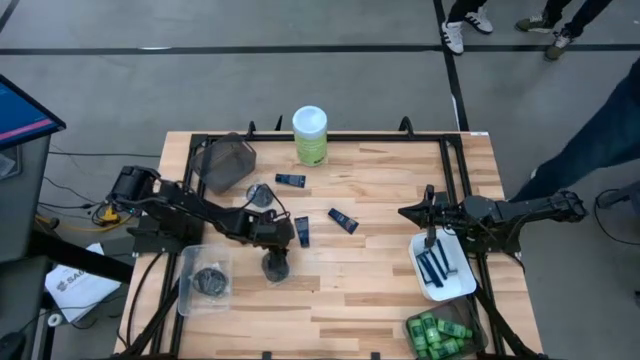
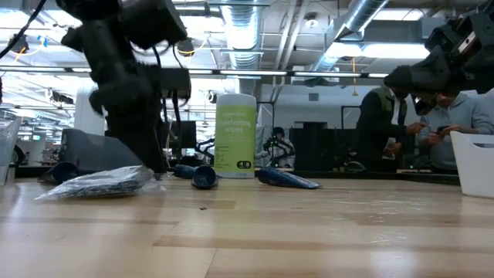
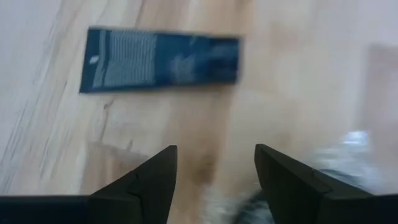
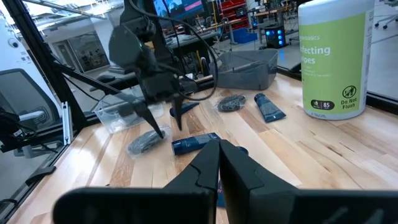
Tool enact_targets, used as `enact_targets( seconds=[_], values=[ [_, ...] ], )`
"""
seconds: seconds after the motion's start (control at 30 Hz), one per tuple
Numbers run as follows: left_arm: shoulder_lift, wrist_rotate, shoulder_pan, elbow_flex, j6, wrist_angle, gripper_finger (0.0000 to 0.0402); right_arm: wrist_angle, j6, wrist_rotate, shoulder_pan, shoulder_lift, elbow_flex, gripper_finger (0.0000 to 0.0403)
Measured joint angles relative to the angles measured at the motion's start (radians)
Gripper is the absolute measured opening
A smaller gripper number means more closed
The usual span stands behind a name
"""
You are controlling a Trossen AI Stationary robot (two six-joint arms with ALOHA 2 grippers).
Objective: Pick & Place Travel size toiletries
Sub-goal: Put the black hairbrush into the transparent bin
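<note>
Left end effector (image 1: 283,243) spread, pointing downward

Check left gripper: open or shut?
Open. The left gripper shows a clear gap between its fingers, a clear-bagged dark item partly between them, navy tube ahead.

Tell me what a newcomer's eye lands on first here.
The tall green canister with a white lid stands out at the table's far edge. Next, the left gripper, fingers open, low over the table's middle beside a dark navy tube. At the right front corner sits a bin of bright green bottles.
</note>
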Motion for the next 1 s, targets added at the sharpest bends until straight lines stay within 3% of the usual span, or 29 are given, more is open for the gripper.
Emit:
enact_targets(
  seconds=[0.13,0.27,0.53,0.83,1.0],
  values=[
    [-0.091,0.021,-0.001,0.000,0.023,-0.019,0.0222,0.000,0.000,0.000,0.000,0.000,0.000,0.0005],
    [-0.187,-0.034,0.000,0.000,0.081,-0.063,0.0246,0.000,0.000,0.000,0.000,0.000,0.000,0.0005],
    [-0.228,-0.027,0.003,-0.133,0.016,-0.047,0.0289,0.000,0.000,0.000,0.000,0.000,0.000,0.0005],
    [-0.221,-0.028,0.003,-0.271,-0.101,0.098,0.0284,0.000,0.000,0.000,0.000,0.000,0.000,0.0005],
    [-0.221,-0.033,0.003,-0.301,-0.114,0.111,0.0257,0.000,0.000,0.000,0.000,0.000,0.000,0.0005]
  ],
)
